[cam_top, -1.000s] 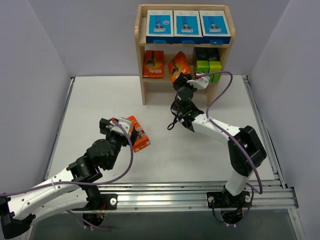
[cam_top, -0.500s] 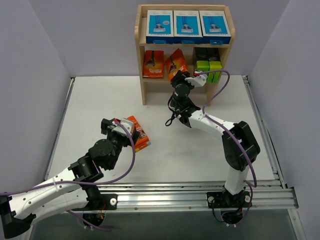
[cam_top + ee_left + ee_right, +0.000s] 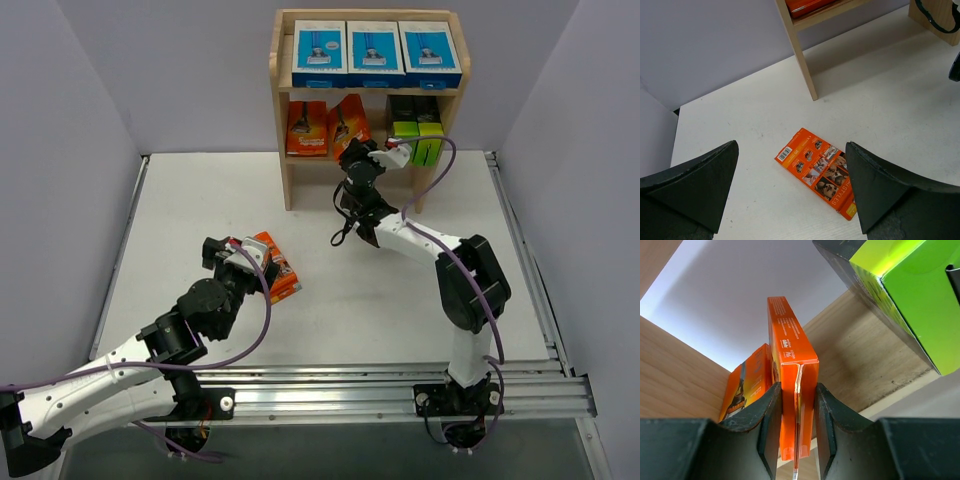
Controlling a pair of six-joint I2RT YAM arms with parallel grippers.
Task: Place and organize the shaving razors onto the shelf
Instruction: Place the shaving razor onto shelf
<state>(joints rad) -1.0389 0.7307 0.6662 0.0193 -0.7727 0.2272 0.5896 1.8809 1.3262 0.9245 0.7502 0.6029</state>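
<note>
The wooden shelf (image 3: 280, 110) stands at the back. Three blue-and-white boxes (image 3: 373, 52) line its top tier. On the middle tier an orange pack (image 3: 307, 127) stands at the left and black-and-lime boxes (image 3: 417, 128) at the right. My right gripper (image 3: 356, 150) is shut on a second orange pack (image 3: 347, 118) and holds it upright inside the middle tier, beside the first pack (image 3: 746, 382); the held pack (image 3: 792, 365) sits between my pads. A third orange pack (image 3: 276, 265) lies flat on the table. My left gripper (image 3: 790, 192) is open above it (image 3: 820, 170).
The lime box (image 3: 905, 295) is close on the right of the held pack. The shelf's left post (image 3: 800, 55) stands beyond the lying pack. Grey walls close the left, right and back; a metal rail (image 3: 380, 385) runs along the near edge.
My right gripper has carried the orange pack slightly down and to the left in the shelf's middle tier, now upright beside the standing pack. The left arm has barely moved.
</note>
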